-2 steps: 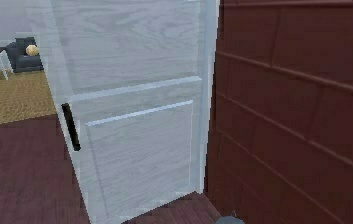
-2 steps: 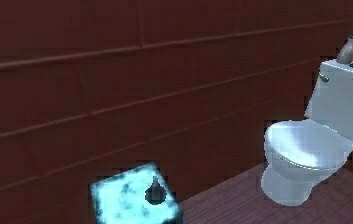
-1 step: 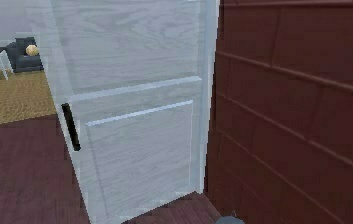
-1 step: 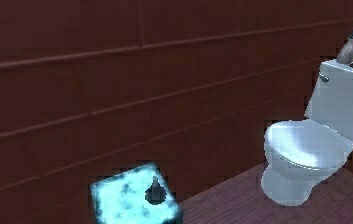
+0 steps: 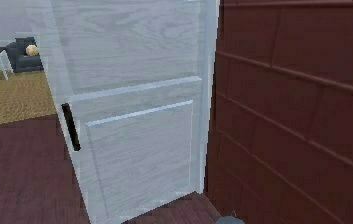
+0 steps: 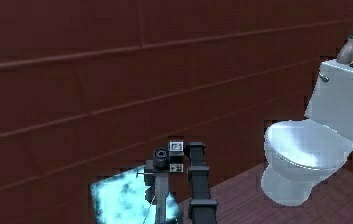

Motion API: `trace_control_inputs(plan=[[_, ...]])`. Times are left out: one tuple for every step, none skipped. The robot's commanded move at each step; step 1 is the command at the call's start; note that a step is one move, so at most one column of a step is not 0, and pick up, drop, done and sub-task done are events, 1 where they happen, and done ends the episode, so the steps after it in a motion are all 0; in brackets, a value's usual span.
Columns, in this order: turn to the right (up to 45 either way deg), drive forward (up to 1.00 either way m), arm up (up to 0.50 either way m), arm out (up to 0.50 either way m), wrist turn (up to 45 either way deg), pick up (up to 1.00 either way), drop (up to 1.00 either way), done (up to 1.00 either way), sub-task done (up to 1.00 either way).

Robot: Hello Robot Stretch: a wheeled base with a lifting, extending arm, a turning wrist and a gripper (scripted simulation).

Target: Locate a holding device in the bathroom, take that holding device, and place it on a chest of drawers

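In the arm side view, a white toilet point(image 6: 302, 150) stands at the right against a dark red brick wall point(image 6: 134, 90). On its tank point(image 6: 342, 95) sits a small brown and pale thing point(image 6: 349, 45), too small to name. The dark arm bar point(image 6: 198, 195) rises from the bottom edge, with two white marker squares point(image 6: 175, 149) at its far end. The gripper point(image 6: 156, 172) is just left of them, low near the floor. A pale bluish shape point(image 6: 119, 192) lies behind its fingers, so I cannot tell whether it holds anything.
In the forward view, a white panelled door point(image 5: 134, 100) with a black handle point(image 5: 71, 127) stands close ahead. The dark red wall point(image 5: 294, 110) closes the right. Past the door's left edge are a yellow rug point(image 5: 14, 95) and a dark sofa point(image 5: 26, 55).
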Motion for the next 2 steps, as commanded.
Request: trace_control_inputs(plan=[[0.0, 0.00, 0.00, 0.00, 45.0, 0.00, 0.00, 0.00, 0.00], [0.0, 0.00, 0.00, 0.00, 45.0, 0.00, 0.00, 0.00, 0.00]])
